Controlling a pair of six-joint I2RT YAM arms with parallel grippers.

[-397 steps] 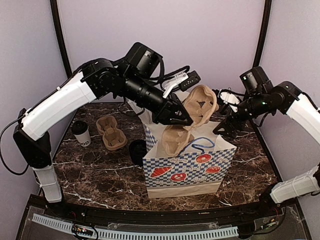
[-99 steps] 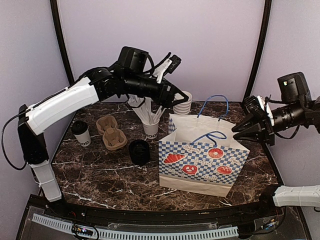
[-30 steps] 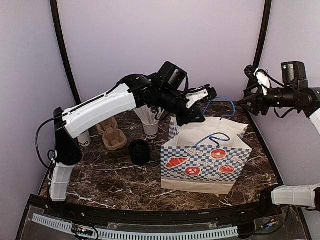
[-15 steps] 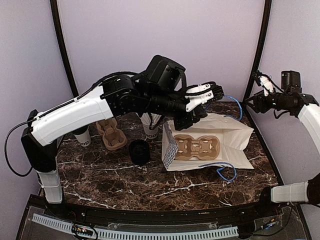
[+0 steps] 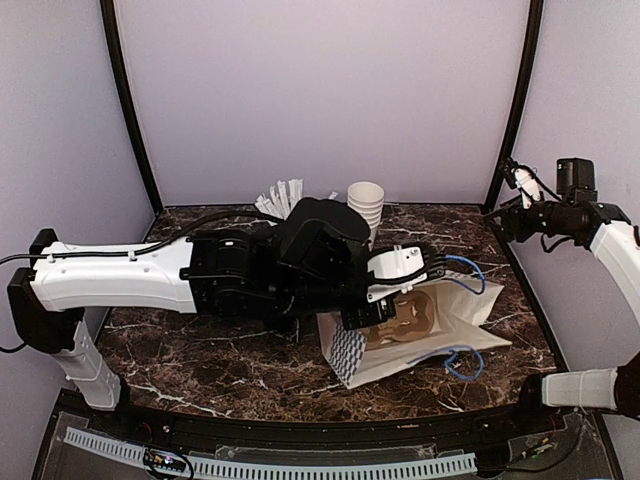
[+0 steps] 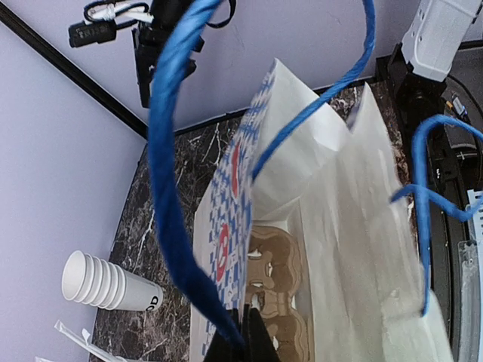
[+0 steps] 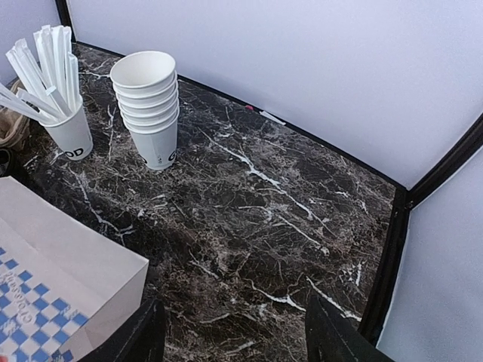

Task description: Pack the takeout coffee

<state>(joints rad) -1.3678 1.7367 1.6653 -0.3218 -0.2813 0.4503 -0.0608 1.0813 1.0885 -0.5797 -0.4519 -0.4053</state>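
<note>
Top view: my left arm (image 5: 130, 275) reaches across the tipped-over paper bag (image 5: 470, 320) on the surface (image 5: 200, 360). I cannot see the coffee cup or lid behind it.

Left wrist: the left tool (image 6: 241, 341) is pinched on the bag's blue handle (image 6: 162, 188), with a brown carrier (image 6: 275, 302) inside.

Right wrist: the right tool (image 7: 234, 332) is spread wide and empty, well away from the stacked cups (image 7: 147, 105).
</note>
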